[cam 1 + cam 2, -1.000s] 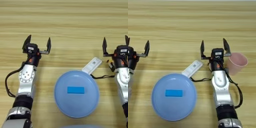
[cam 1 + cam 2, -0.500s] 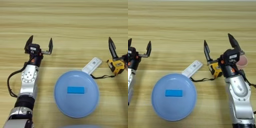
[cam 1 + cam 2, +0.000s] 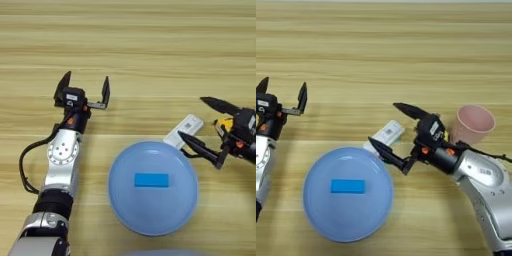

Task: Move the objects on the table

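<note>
The right arm comes in from the lower right of the table, forearm slanting up and to the left, its wrist turned so that the right gripper points leftward. Its 2 black fingers are spread wide, one above and one below the near end of the white remote-like bar, and they hold nothing; whether either fingertip touches the bar cannot be told. The lower finger's tip lies at the upper right rim of the light-blue plate. The bar lies aslant, its lower left end tucked at the plate's rim. A bit of the yellow-black tape measure shows just behind the right wrist, mostly hidden by it. The pink cup stands upright just to the right of that wrist. The small blue block lies flat near the middle of the plate. The left arm reaches up along the left side, its left gripper pointing away from the robot, fingers wide apart and empty, well apart from the plate and the bar. The far half of the tabletop is bare wood across its whole width, as is the strip between the 2 grippers.
</note>
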Robot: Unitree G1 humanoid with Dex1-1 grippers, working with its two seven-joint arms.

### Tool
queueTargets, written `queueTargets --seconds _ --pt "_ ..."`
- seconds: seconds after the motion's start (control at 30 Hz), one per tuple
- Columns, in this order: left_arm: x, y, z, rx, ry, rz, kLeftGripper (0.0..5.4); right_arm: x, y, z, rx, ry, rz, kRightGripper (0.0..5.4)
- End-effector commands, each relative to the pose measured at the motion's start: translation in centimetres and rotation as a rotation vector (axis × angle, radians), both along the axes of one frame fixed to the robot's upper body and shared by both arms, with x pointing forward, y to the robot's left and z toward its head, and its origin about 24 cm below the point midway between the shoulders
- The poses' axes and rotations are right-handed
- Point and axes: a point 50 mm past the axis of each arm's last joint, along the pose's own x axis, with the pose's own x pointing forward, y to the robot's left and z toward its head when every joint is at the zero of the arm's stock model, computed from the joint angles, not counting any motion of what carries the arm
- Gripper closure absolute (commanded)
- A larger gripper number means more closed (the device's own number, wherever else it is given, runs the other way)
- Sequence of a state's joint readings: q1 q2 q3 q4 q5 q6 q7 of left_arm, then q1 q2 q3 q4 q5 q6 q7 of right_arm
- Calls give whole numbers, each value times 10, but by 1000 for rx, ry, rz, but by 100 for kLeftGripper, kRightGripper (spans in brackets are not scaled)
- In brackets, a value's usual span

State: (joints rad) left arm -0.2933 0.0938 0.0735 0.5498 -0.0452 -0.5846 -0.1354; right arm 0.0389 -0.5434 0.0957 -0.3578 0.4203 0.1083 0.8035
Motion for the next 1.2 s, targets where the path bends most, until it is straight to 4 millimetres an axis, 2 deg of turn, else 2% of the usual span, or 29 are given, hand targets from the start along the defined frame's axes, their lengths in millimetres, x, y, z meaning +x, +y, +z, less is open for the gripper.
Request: queueTargets --seconds 0.03,0.23,0.4,0.73,0.97,1.2 --pt "3 -4 2 3 -9 -3 0 3 9 -9 -98 82 115 2" --pt "2 -6 3 0 -15 0 0 0 25 -29 -223 209 298 2" --pt "2 -8 3 -1 -17 1 0 4 33 -43 -289 249 364 2" --pt "3 -12 3 -2 -19 -2 0 21 40 -69 -373 271 337 2" --pt "4 -13 2 -3 -22 -1 0 15 43 -80 -457 279 405 2" --pt "3 -14 2 -4 -26 -2 0 10 42 -86 -511 285 446 81"
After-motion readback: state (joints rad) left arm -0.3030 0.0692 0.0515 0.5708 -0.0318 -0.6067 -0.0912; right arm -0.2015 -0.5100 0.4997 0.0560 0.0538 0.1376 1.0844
